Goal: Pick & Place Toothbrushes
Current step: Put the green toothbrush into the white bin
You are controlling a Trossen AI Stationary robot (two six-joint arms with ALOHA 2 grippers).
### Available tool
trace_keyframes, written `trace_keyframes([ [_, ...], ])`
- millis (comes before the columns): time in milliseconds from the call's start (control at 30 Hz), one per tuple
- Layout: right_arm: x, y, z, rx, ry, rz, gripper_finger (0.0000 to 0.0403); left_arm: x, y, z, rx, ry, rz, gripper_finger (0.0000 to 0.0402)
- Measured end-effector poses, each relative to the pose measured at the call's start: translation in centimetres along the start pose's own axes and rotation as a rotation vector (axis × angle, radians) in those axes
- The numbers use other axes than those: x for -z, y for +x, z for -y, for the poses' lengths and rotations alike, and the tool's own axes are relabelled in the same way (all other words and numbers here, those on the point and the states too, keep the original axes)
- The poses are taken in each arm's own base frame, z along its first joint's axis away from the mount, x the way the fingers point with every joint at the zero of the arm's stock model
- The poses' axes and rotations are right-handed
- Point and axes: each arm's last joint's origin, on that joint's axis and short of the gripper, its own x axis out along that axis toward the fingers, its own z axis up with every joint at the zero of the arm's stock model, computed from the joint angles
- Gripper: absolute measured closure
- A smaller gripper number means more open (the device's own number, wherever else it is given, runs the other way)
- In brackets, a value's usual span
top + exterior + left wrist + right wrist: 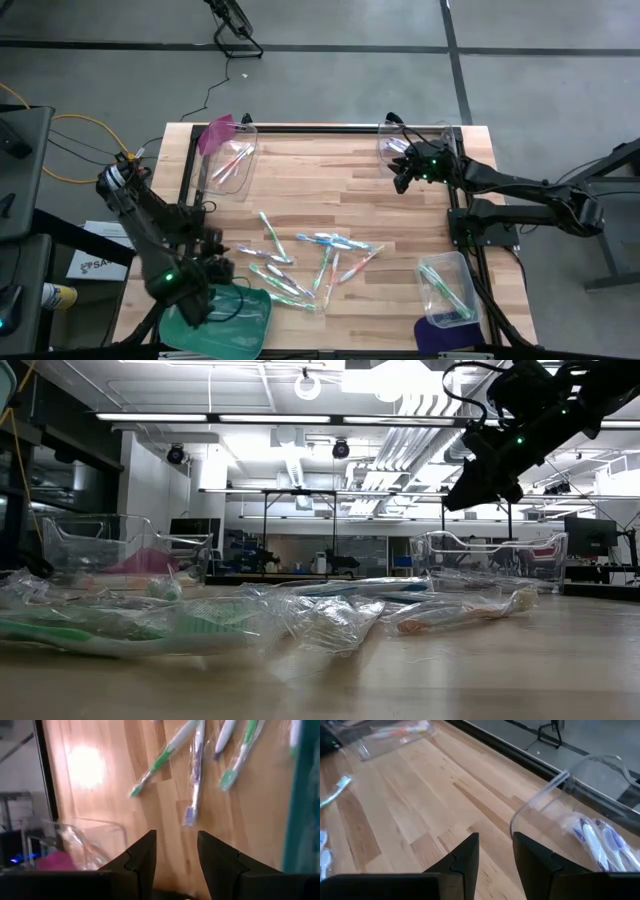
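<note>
The sorting looks about half done. Closest to the front edge of the wooden table [400,200], the left gripper [205,268] hangs up in the air beside a green bin [215,320]. Its two black fingers [142,860] are a little apart, and nothing is between them. At the other front corner sits a clear bin [448,290] with green toothbrushes inside.

In the middle of the table lies a loose pile of wrapped toothbrushes [310,262], green, blue, purple and pink ones. They are still in their crinkly clear bags. These are the ones left to move.

Farther back, a clear bin [232,160] with a pink lid holds some pink and orange brushes. At the far right corner, another clear bin [400,148] holds blue and purple brushes [600,837]. The right gripper [405,172] hangs up in the air just beside that bin. Its fingers are a little apart too, with nothing in them.

I think one arm must next go to the pile for another brush.
</note>
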Motion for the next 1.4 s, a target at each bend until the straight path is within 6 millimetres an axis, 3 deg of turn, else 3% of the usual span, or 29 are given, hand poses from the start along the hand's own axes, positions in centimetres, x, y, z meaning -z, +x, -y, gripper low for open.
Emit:
trace_keyframes([
  [300,0.0,0.0,-0.3,-0.084,-0.030,-0.007,0.0290,-3.8,3.4,-3.7,0.006,0.185,-0.029,0.0265],
  [533,0.1,-0.1,-0.8,-0.285,-0.111,-0.036,0.0290,-5.7,5.9,-6.9,0.035,0.268,-0.053,0.0265],
  [900,0.4,-0.9,-2.7,-0.444,-0.290,-0.013,0.0290,-4.4,12.0,-9.1,0.153,0.340,-0.166,0.0265],
  [1200,0.6,-1.2,-3.6,-0.492,-0.320,-0.016,0.0290,-4.5,15.5,-9.8,0.279,0.523,0.016,0.0265],
  [1400,0.6,-1.2,-3.6,-0.489,-0.317,-0.016,0.0290,-4.6,16.8,-10.3,0.339,0.521,0.116,0.0265],
])
